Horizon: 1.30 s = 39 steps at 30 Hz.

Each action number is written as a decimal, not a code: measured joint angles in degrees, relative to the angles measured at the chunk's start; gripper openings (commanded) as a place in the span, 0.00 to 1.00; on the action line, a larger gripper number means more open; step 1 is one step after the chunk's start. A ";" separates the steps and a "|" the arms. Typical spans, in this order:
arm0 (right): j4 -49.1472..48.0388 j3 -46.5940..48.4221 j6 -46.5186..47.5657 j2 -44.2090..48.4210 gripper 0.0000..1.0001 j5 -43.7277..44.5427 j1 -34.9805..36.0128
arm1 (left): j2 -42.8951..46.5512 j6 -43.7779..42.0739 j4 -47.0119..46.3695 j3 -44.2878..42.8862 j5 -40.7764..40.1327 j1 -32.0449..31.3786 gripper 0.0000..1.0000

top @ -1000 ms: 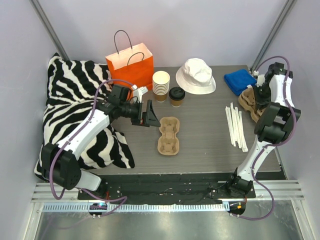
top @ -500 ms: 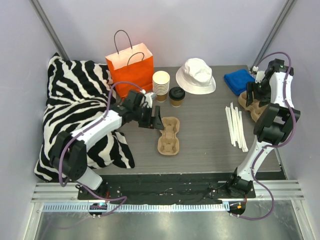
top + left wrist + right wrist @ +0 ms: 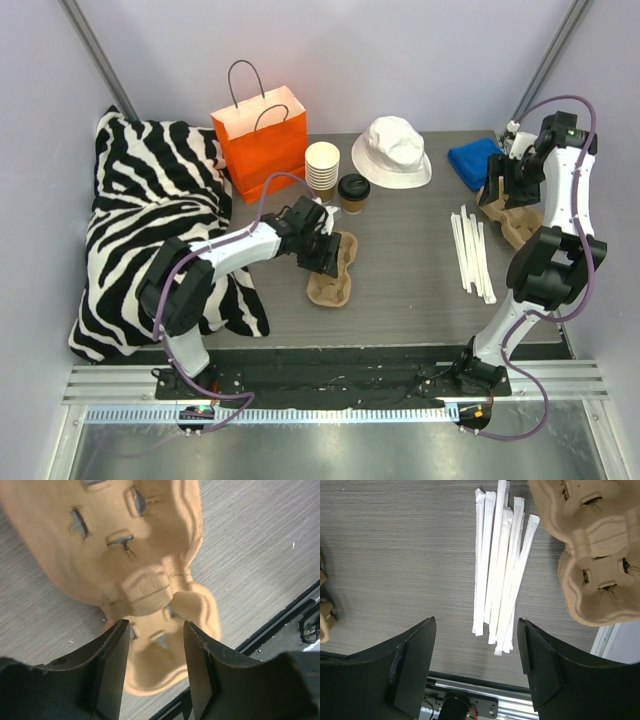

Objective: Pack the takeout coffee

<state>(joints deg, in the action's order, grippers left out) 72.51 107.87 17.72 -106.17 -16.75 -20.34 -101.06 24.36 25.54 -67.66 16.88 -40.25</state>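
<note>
Black jaws of the left gripper (image 3: 154, 630) stand half apart astride the pulp carrier (image 3: 125, 540); whether they pinch it, I cannot tell. The right gripper (image 3: 476, 622) is wide apart and empty. The takeout coffee (image 3: 353, 190) stands beside the cup stack (image 3: 322, 165), not yet packed.

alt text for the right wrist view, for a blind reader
The right gripper hangs open and empty above a grey wood-grain table, its black fingers framing the bottom edge. Beyond them lies a bundle of white wrapped straws, and a brown pulp cup carrier fills the upper right corner.
</note>
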 measured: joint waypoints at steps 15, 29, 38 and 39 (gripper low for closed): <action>1.75 -0.55 -0.35 0.07 0.74 -4.02 1.29 | 8.74 -5.22 2.64 -0.52 -4.04 0.61 0.65; 3.04 -0.70 -0.35 0.07 0.74 -5.46 3.39 | 1.73 -10.60 6.69 -0.13 -4.20 1.97 0.41; 3.04 -0.72 -0.63 0.07 0.74 -5.95 4.09 | 4.72 -14.51 9.77 3.54 -2.36 3.50 0.00; 3.04 -0.76 -0.70 0.07 0.74 -6.01 4.11 | 5.79 -15.02 10.54 4.35 -2.08 4.00 0.00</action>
<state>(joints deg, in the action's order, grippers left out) 75.55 107.11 17.02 -106.10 -22.76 -16.23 -95.26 9.34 36.07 -63.31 14.81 -36.25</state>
